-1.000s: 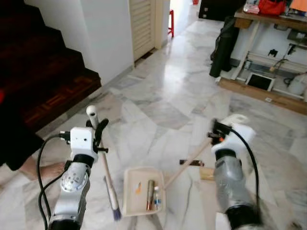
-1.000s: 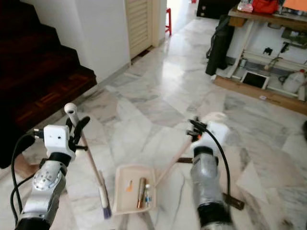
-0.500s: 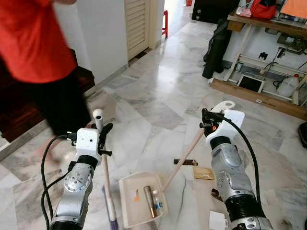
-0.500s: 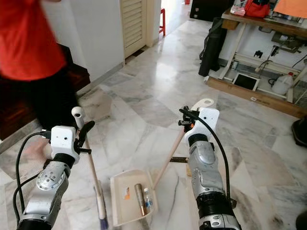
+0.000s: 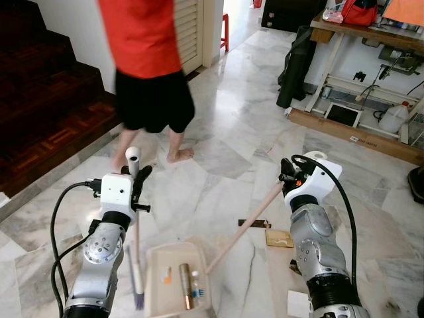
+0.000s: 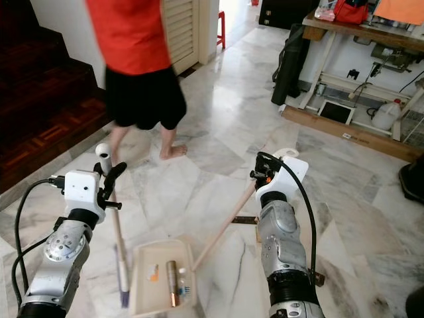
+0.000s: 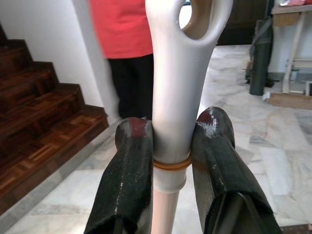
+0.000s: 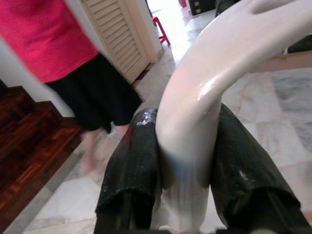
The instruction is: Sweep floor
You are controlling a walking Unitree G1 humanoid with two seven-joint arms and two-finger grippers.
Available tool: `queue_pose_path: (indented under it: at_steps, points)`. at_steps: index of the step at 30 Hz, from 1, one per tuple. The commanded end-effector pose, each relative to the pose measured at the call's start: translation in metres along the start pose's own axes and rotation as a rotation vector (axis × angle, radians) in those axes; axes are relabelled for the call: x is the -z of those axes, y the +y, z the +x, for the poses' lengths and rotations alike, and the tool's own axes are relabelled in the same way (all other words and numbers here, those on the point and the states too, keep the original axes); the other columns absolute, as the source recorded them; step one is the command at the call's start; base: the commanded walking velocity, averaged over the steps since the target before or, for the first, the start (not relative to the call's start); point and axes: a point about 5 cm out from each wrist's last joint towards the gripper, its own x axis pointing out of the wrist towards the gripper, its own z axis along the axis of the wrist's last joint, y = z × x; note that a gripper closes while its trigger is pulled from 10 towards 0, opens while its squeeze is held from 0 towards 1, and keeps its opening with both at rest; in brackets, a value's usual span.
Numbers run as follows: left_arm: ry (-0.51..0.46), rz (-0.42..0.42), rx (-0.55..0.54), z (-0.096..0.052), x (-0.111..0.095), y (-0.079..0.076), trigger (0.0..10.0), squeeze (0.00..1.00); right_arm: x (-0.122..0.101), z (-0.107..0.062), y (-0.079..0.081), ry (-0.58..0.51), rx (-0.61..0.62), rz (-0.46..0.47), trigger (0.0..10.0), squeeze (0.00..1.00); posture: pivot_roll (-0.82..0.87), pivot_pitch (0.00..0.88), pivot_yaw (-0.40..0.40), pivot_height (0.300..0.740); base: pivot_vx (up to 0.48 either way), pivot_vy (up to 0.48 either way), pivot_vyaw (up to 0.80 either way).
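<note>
My left gripper [image 5: 137,184] is shut on the white top of a broom handle [image 7: 170,97], which stands nearly upright. Its stick [image 5: 137,245] runs down to purple bristles [image 5: 138,299] on the marble floor. My right gripper [image 5: 291,176] is shut on the white grip [image 8: 204,87] of a long wooden dustpan handle [image 5: 242,228]. The cream dustpan [image 5: 154,265] lies flat on the floor between my arms, just right of the bristles. In it are a brown tube [image 5: 185,295], a small bottle [image 5: 196,289] and an orange scrap [image 5: 167,279].
A barefoot person [image 5: 149,59] in an orange shirt and black shorts walks across the floor ahead. Dark wooden stairs [image 5: 46,106] rise on the left. A cluttered table [image 5: 371,26] and black bag [image 5: 295,63] stand back right. A cardboard scrap [image 5: 278,237] lies beside the handle.
The person has walked from the left front to the middle of the floor, farther off. The view has shifted a little. Both grippers keep their hold on the handles.
</note>
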Motion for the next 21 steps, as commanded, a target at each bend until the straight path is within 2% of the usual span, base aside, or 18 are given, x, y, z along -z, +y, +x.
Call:
queue_pose_path:
  at_steps: [1,5,14,17,21]
  points:
    - [-0.067,-0.013,-0.005,0.005,-0.015,-0.002,10.0,0.0,-0.015,0.007,0.008,-0.049,-0.018,0.047,10.0,0.0,0.07,0.014,-0.049,0.74,0.0,0.0,0.0]
    - [-0.061,-0.064,-0.001,-0.003,-0.011,-0.008,10.0,0.0,-0.012,0.004,0.005,-0.043,0.0,0.056,10.0,0.0,0.07,0.008,-0.047,0.74,0.0,0.0,0.0]
    - [-0.026,-0.072,-0.015,-0.005,-0.006,-0.012,10.0,0.0,-0.009,-0.001,0.006,-0.047,-0.012,0.015,10.0,0.0,0.07,0.011,-0.057,0.74,0.0,0.0,0.0]
    - [0.005,-0.088,-0.02,-0.013,0.0,-0.015,10.0,0.0,-0.01,-0.002,0.009,-0.057,-0.028,0.009,10.0,0.0,0.07,0.017,-0.063,0.74,0.0,0.0,0.68]
    - [0.011,-0.089,-0.013,-0.015,0.001,-0.017,10.0,0.0,-0.01,-0.002,0.011,-0.061,-0.032,0.013,10.0,0.0,0.08,0.019,-0.06,0.74,0.0,0.0,0.8]
